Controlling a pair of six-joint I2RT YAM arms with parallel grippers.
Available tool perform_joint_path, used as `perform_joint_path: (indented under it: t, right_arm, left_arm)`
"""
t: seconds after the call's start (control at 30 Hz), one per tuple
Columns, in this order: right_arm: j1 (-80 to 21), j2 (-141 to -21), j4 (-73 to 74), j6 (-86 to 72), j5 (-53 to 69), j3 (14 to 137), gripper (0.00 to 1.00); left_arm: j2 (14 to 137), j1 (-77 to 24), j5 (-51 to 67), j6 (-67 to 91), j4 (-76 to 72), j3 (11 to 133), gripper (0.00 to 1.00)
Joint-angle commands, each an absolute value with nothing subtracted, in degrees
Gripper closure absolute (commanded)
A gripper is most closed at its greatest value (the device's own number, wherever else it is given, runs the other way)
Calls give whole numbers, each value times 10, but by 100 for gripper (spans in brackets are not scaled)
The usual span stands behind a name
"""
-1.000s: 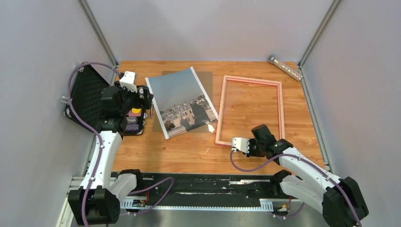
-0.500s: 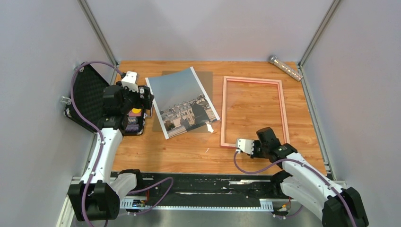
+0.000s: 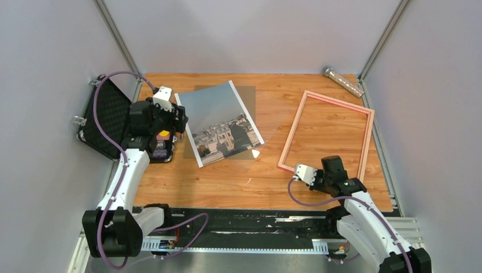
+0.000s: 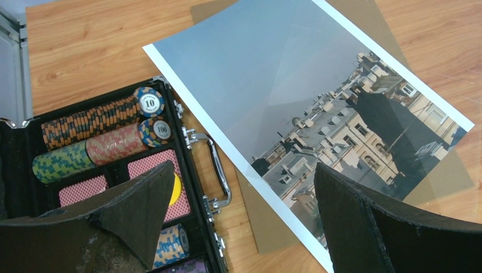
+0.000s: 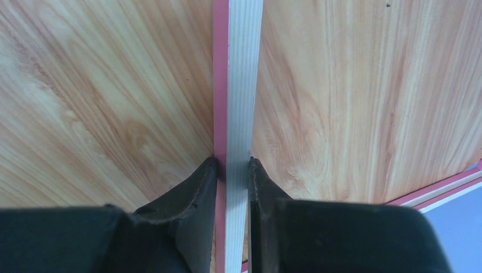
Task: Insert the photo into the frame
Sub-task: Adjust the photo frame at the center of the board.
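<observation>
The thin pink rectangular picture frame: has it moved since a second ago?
Yes. The pink frame slid right and turned, its far corner nearing the right metal rail.

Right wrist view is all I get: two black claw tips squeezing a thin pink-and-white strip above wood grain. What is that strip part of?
Observer: It is the near rail of a pink picture frame, an empty rectangle sitting skewed on the right. The right claw pinches that rail.
Operator: Where is the picture that goes in it?
Observer: The photo, a print of city rooftops under pale sky, lies left of the frame and apart from it, on a brown backing board.
Operator: And the other claw?
Observer: The left claw hangs wide open, holding nothing, over the photo's left edge and a case of poker chips with its lid open.
</observation>
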State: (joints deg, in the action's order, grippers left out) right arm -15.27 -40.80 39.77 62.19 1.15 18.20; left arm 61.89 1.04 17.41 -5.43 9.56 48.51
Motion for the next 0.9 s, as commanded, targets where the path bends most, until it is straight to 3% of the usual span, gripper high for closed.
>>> perform_joint_path:
  t: [0.0,0.27,0.53,0.67,0.87]
  right_arm:
    - [-149,-400,383,641,20,183,100]
    - [-153,-411,391,648,38,196,95]
    - [-157,-429,395,595,94,259,35]
    - [-157,-465,396,546,154,322,19]
    - [-162,-548,325,412,243,427,9]
  left_arm:
    - [628,7,171,-73,69,511,0]
    - [656,-12,167,-77,52,517,0]
    - [712,-42,156,-79,48,546,0]
    - [747,-56,161,-71,54,570,0]
    - [824,-72,175,-64,89,637,0]
